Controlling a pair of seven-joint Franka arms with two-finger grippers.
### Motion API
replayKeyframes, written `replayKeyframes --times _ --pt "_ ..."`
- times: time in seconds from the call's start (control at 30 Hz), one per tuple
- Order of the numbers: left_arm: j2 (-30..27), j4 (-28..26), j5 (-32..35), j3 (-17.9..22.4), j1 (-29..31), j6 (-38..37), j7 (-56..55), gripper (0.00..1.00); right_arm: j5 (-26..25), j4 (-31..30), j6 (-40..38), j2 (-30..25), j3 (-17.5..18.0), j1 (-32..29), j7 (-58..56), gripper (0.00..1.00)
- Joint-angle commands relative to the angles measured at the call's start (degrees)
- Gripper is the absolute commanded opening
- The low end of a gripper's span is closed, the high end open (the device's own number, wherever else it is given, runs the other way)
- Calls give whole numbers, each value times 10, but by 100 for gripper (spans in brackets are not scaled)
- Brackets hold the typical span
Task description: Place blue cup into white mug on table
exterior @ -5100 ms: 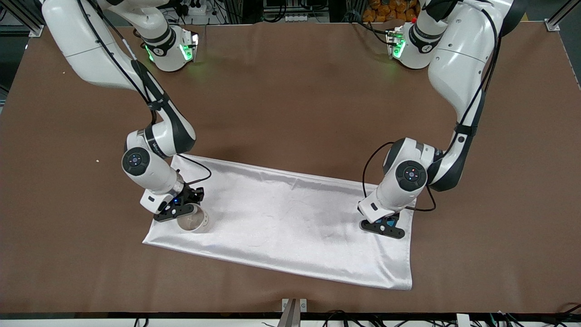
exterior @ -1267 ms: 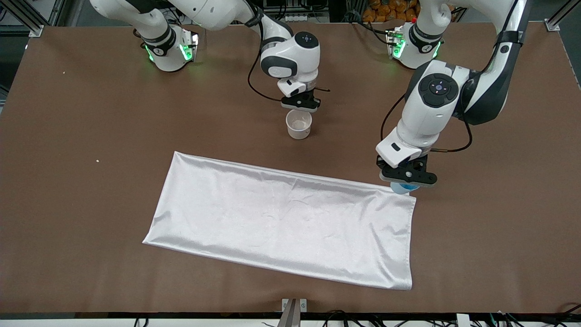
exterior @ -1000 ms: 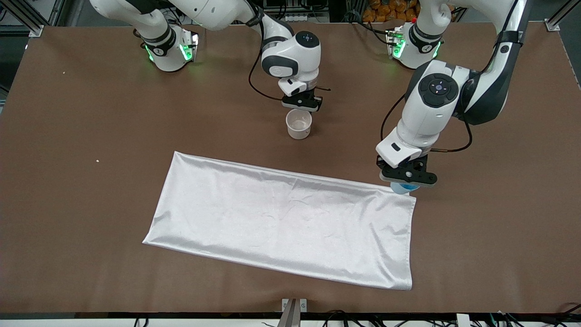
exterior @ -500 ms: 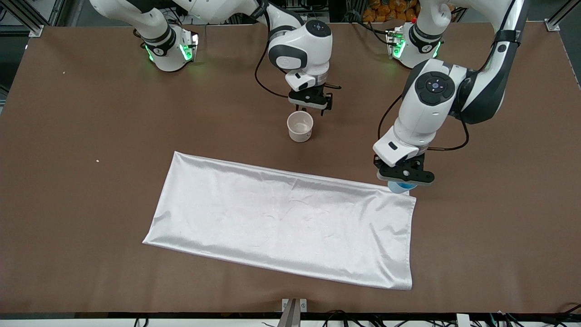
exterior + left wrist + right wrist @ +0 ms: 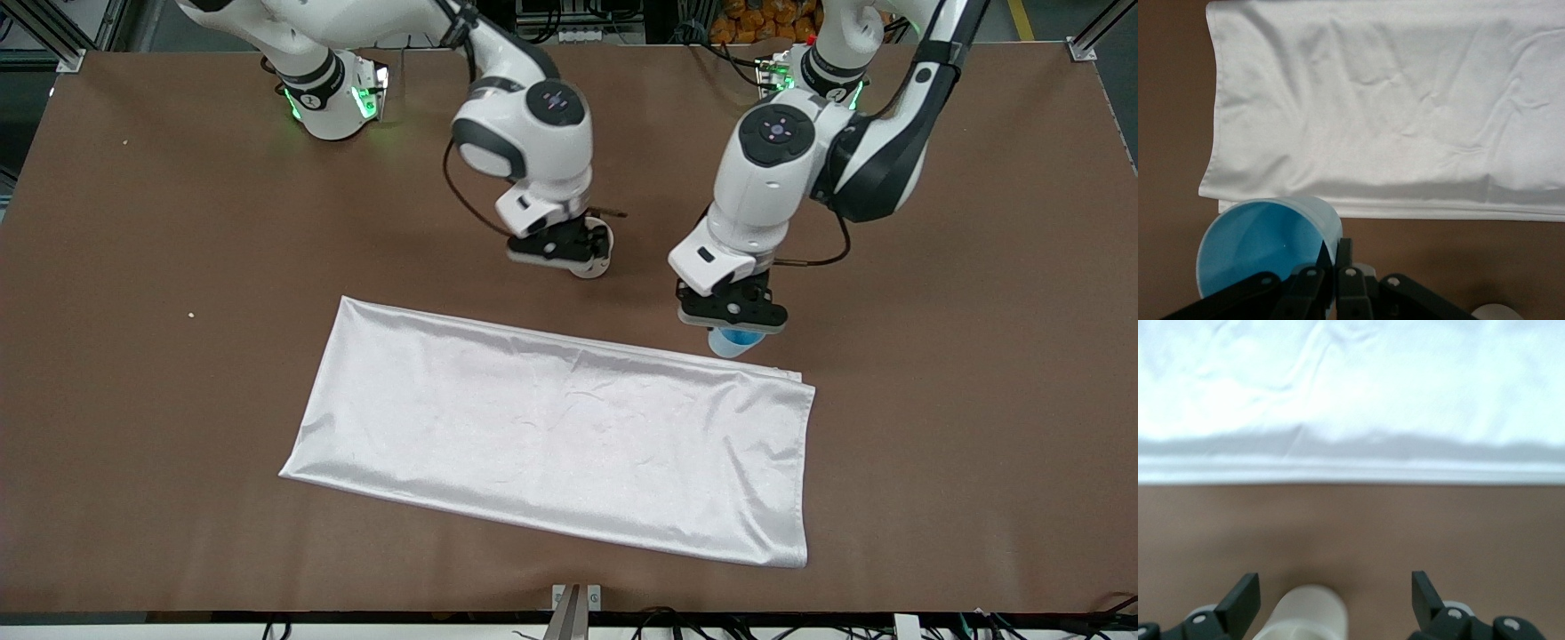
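My left gripper (image 5: 731,316) is shut on the rim of the blue cup (image 5: 733,343), which hangs upright over the brown table (image 5: 160,400) just off the cloth's edge. In the left wrist view its fingers (image 5: 1344,252) pinch the wall of the blue cup (image 5: 1258,240), and a sliver of the white mug (image 5: 1495,312) shows. The white mug (image 5: 594,267) stands on the table, mostly hidden under my right gripper (image 5: 558,251). That gripper (image 5: 1333,600) hangs open above the white mug (image 5: 1308,613), not touching it.
A large white satin cloth (image 5: 551,444) lies flat on the table, nearer to the front camera than the mug. Both arm bases stand along the table's back edge. Bare brown tabletop runs toward both ends.
My right gripper has opened wide, lifted off the mug and now hangs over it. My left arm has carried the blue cup toward the mug, off the cloth's corner.
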Motion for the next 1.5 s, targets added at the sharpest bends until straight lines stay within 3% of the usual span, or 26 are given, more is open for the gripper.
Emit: replayKeyframes --times 0.0,0.3,0.43,0.63,0.8,1.0,1.47 --pt "-11 11 17 1 -35 -28 -47 0 22 -12 -8 -12 6 -80 -110 100" --pt "-5 21 13 1 -87 -41 -91 0 23 -16 -20 -14 0 -156 -223 100" --pt "3 22 11 1 -110 -41 -108 0 28 -17 -20 -17 -32 -164 -274 100" --pt "21 25 11 -3 -141 -41 -144 0 137 -19 -20 -46 -113 -168 -419 100" --pt "33 26 10 -4 -172 -41 -179 0 208 -44 -29 -97 -157 -184 -527 100" --pt "48 26 10 -4 -201 -41 -213 0 212 -41 -88 -150 -199 -185 -570 100" --pt "84 27 11 -4 -243 -41 -230 0 218 -38 -177 -267 -256 -177 -636 100"
